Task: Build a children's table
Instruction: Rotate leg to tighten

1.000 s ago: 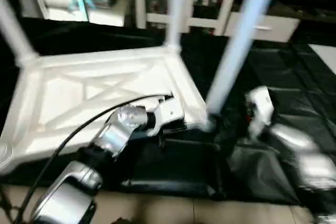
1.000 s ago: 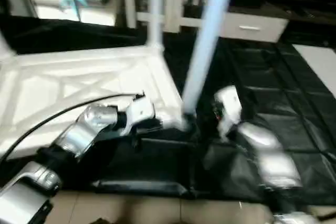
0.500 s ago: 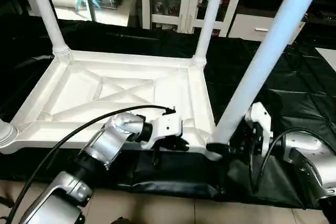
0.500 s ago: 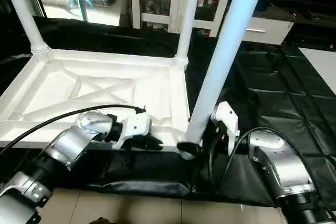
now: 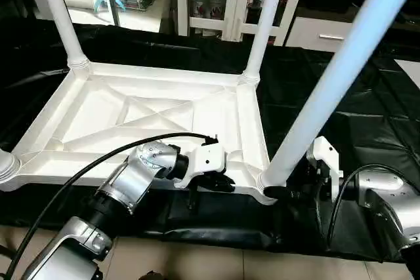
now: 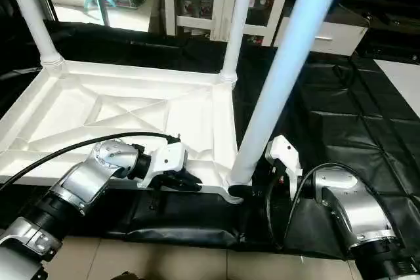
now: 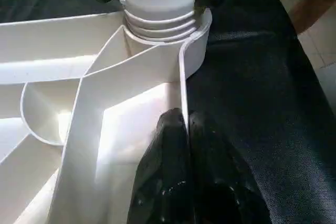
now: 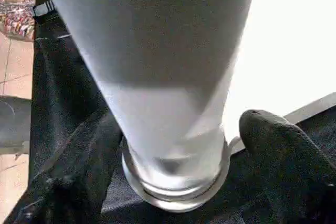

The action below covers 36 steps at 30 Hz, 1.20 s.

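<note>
The children's table lies upside down on black cloth, its white X-ribbed top [image 5: 131, 116] facing up. Legs stand in the far left [image 5: 62, 18] and far right [image 5: 266, 18] sockets. A third leg [image 5: 328, 90] rises at a slant from the near right corner socket [image 7: 157, 19]. My left gripper [image 5: 223, 181] is shut on the top's thin front rim [image 7: 184, 72] just beside that corner. My right gripper [image 5: 292, 191] straddles the slanted leg's base [image 8: 173, 145], open, with one finger [image 8: 283, 150] standing apart from the tube.
The near left corner socket [image 5: 5, 165] shows at the picture's edge. Black cloth [image 5: 367, 103] covers the floor to the right and behind. Bare tile [image 5: 197, 263] runs along the front. White cabinets [image 5: 216, 4] stand behind. A black cable [image 5: 79, 175] arcs over my left forearm.
The camera swung and then steadied. My right gripper's fingers have drawn in a little around the leg's base. The left gripper keeps its hold on the rim.
</note>
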### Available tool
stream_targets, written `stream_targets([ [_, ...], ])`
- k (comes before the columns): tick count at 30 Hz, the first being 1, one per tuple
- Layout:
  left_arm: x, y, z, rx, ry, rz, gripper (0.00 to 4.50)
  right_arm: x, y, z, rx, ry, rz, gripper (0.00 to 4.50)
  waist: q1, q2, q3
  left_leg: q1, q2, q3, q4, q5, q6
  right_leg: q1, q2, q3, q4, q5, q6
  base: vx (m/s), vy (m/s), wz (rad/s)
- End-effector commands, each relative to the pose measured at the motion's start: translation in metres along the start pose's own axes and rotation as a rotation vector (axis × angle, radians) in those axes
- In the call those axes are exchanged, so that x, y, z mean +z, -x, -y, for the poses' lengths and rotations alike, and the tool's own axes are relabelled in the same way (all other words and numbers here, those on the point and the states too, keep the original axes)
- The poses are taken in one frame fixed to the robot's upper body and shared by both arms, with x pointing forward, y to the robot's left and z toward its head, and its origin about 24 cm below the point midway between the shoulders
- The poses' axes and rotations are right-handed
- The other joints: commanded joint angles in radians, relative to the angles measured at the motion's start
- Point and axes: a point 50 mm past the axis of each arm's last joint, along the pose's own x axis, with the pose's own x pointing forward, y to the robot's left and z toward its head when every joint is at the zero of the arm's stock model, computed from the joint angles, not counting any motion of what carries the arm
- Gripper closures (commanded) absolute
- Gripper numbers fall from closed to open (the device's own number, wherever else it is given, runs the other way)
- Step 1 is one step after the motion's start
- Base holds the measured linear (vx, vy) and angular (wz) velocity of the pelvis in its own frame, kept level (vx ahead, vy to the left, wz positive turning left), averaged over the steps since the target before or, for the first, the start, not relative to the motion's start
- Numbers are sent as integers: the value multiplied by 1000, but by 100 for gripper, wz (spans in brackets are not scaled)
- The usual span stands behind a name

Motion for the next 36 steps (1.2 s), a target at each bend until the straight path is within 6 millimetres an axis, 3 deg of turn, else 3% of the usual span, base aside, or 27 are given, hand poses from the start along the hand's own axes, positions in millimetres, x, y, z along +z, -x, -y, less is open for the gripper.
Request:
stream_targets([
  [1,7,-6,5,-52,-26,21,450,5,1,4,-7,22,16,119,-6,-13,-63,13,44,-15,-72,-176,71,45,-51,35,-59,-226,-223,0,0,0],
  [12,5,-5,6,-58,-21,10,450,3,-2,2,32,4,24,207,-5,-9,-64,15,44,-16,-71,-173,72,47,-50,34,-57,-207,-235,0,0,0],
  [21,4,-5,5,-56,-16,3,450,-1,-2,4,-1,-28,29,217,-6,-8,-65,16,43,-15,-70,-171,71,48,-49,34,-55,-196,-243,0,0,0],
  [23,3,-6,2,-24,-9,-4,450,-3,-5,10,-94,-54,27,217,-9,-8,-65,15,42,-15,-70,-172,66,47,-48,34,-56,-200,-241,0,0,0],
  [24,1,-8,-8,78,26,-24,450,-10,-11,20,-246,-110,14,217,-10,-6,-63,14,41,-16,-72,-181,62,47,-48,34,-58,-215,-237,0,0,0],
  [26,0,-10,-18,174,72,-34,450,-14,-17,27,-356,-168,11,218,-25,-6,-60,17,37,-21,-78,-258,8,43,-47,29,-70,-346,-202,0,0,0],
  [28,0,-11,-22,210,91,-37,450,-16,-20,28,-389,-190,12,218,-35,-9,-59,19,36,-24,-78,-302,-10,41,-49,29,-79,-407,-174,-27,1,-1],
  [32,10,-25,-52,501,265,-49,450,-13,-56,44,-766,-322,45,219,-64,-8,-62,10,29,-31,-79,-315,-43,35,-46,25,-81,-439,-150,0,0,0],
  [33,13,-29,-56,540,282,-58,450,-11,-66,44,-808,-326,45,220,-66,-8,-67,7,29,-35,-79,-304,-46,43,-49,23,-82,-435,-142,0,0,0],
  [35,20,-38,-62,620,278,-75,450,-1,-92,41,-879,-340,68,224,-71,-7,-68,8,27,-32,-78,-291,-37,38,-48,25,-84,-391,-150,0,0,0],
  [36,20,-38,-62,620,278,-75,450,-1,-92,41,-879,-340,68,230,-72,-7,-70,8,27,-31,-77,-284,-34,38,-47,25,-82,-369,-156,0,0,0],
])
